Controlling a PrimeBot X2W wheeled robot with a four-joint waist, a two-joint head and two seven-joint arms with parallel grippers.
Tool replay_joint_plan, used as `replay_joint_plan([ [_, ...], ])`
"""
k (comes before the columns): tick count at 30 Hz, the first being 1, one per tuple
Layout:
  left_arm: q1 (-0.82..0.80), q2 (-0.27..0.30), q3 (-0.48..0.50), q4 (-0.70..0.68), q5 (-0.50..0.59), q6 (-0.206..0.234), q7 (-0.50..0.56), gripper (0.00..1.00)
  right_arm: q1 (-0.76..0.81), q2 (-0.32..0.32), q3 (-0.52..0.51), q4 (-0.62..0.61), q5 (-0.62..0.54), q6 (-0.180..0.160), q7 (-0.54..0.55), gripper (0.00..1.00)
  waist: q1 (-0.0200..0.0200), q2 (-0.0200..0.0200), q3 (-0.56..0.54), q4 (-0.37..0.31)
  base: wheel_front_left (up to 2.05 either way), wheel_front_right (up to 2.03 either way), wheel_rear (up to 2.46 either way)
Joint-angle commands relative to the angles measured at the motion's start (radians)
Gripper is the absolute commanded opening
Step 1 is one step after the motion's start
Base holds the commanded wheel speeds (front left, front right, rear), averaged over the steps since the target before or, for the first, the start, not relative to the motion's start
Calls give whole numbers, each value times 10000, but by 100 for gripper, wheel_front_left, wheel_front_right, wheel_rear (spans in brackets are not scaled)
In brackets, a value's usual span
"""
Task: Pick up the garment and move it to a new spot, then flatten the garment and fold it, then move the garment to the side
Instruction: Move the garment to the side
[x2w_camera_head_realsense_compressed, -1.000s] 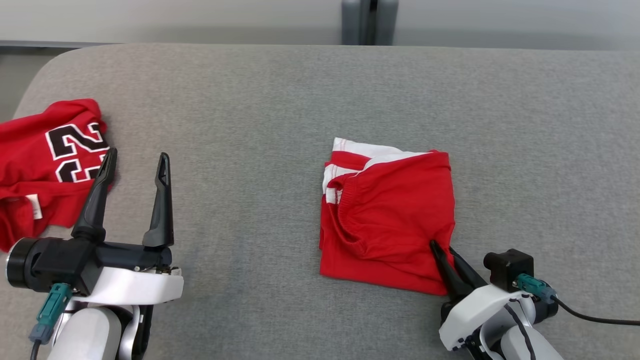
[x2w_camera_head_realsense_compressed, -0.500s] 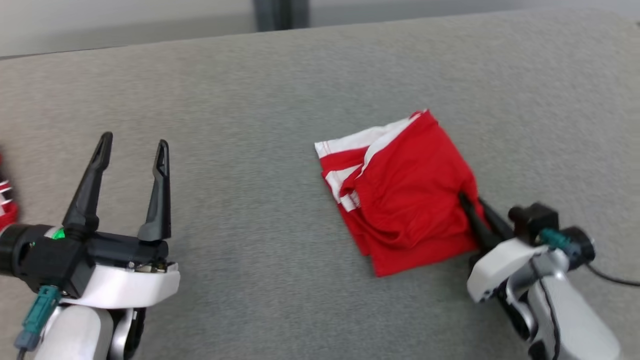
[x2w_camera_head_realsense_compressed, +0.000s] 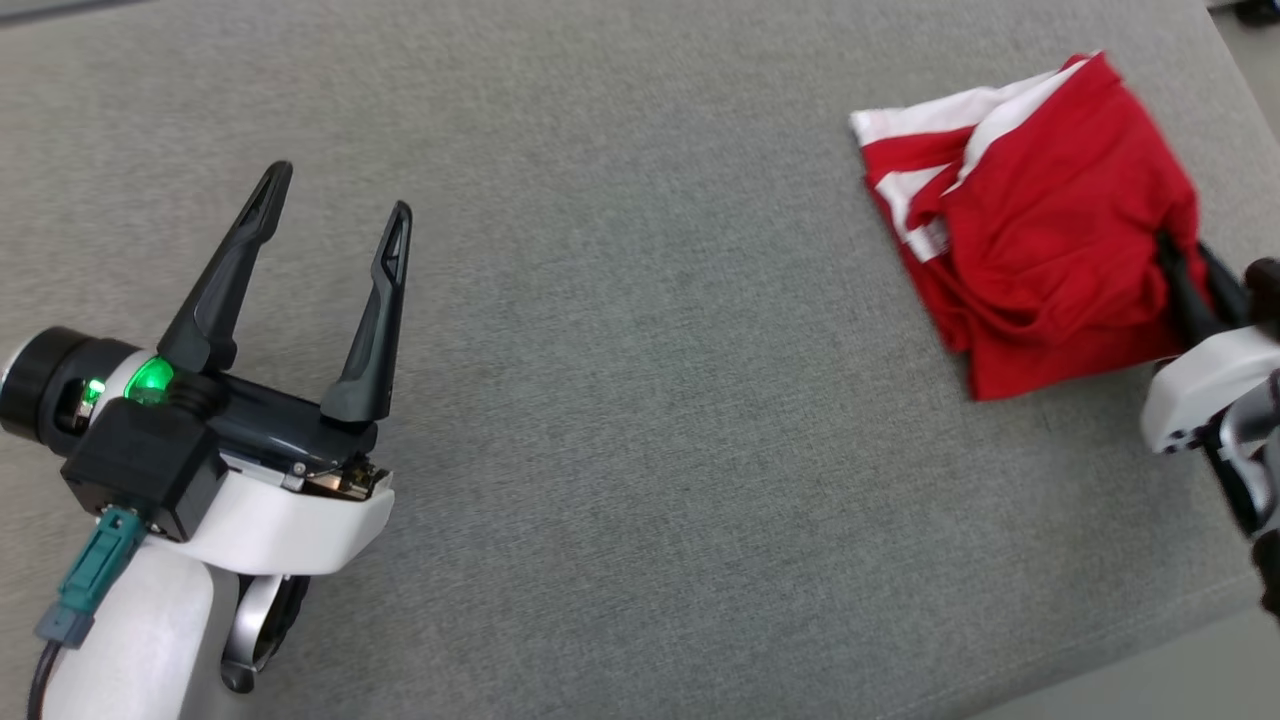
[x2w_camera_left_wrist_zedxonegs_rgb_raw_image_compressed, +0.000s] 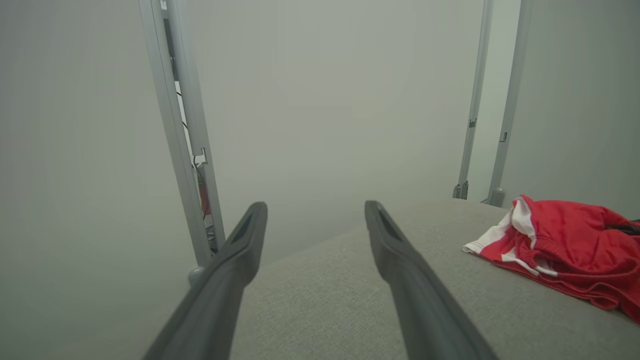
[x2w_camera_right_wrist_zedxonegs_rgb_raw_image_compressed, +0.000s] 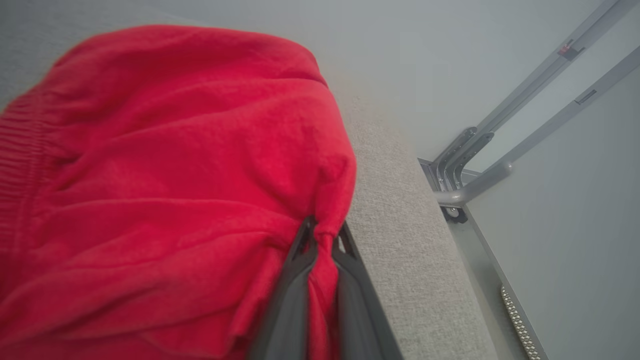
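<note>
**Folded, with only the side placement left**

You have the red garment (x2w_camera_head_realsense_compressed: 1040, 230) folded into a compact square on the grey table (x2w_camera_head_realsense_compressed: 640, 400), at about two o'clock in the head view, close to the table's right edge. Your right gripper (x2w_camera_head_realsense_compressed: 1185, 250) is clenched on the garment's right edge, pinching the cloth. Your left gripper (x2w_camera_head_realsense_compressed: 340, 190), at ten o'clock, stands spread wide with nothing in it. Flattening and folding look done. I judge only settling it aside and letting go is left.
</note>
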Motion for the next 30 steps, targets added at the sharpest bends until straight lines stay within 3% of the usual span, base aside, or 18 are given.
replay_joint_plan([
  [1,-228,99,-3,-62,64,-90,48,100,-275,-165,-25,167,-75,0,-87,0,0,0,364,-334,0,0,0],
  [9,-708,368,-226,-371,239,-306,393,100,-1611,-568,-671,1307,-787,0,-146,0,0,0,958,-718,0,0,0],
  [10,-744,380,-246,-376,244,-313,418,100,-1755,-561,-780,1450,-928,0,-152,14,0,0,993,-736,0,0,0],
  [11,-775,390,-266,-385,261,-319,425,100,-1866,-593,-906,1556,-1116,0,-154,81,0,0,1031,-756,0,0,0],
  [12,-801,394,-278,-388,276,-319,442,100,-2015,-566,-988,1415,-1289,0,-160,100,0,0,1060,-775,0,0,0],
  [19,-808,359,-315,-239,173,-266,334,100,-1963,-104,-2323,744,-2060,0,-145,100,0,0,954,-836,0,0,0],
  [23,-514,327,-134,-22,65,-57,163,100,-1490,604,-3448,-874,-1456,0,-146,100,0,0,595,-815,0,0,0],
  [30,-192,170,202,251,-204,293,-64,100,-341,1732,-3520,-3527,-1065,0,-146,100,0,0,-96,-422,0,0,0],
])
